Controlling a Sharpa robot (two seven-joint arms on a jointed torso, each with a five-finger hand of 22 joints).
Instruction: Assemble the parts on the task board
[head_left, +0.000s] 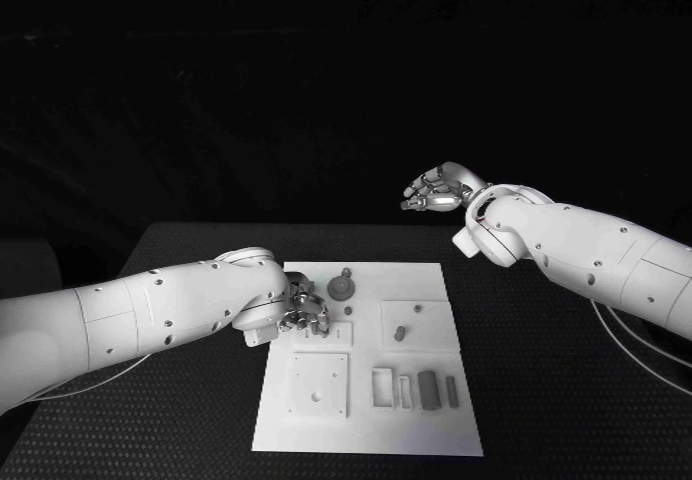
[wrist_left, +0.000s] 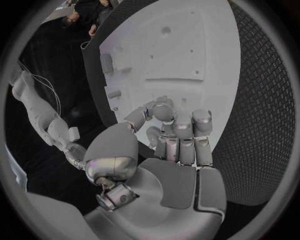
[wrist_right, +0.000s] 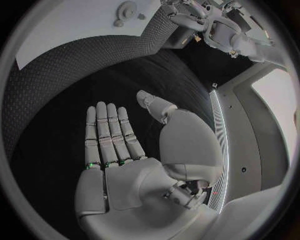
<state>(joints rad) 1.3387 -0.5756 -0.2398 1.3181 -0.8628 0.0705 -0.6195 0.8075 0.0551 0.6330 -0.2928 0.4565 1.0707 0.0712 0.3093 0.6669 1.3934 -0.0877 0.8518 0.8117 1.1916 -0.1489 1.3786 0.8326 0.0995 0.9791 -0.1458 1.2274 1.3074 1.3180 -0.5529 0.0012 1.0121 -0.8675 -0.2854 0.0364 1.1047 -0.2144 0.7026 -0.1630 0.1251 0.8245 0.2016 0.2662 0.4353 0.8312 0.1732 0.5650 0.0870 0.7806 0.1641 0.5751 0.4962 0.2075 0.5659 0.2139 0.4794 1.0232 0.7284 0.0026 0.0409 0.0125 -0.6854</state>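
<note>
Left hand is low above the task board, fingers curled in close over its upper left part (whether they pinch a piece, I cannot tell). Right hand hangs beyond the table's far edge, fingers straight, side by side, holding nothing. Grey parts lie scattered across the white board, mid-table, several lined up near its lower right.

I see the task board at the table's centre, the left hand over its left edge, the right hand raised beyond the far-right corner.
</note>
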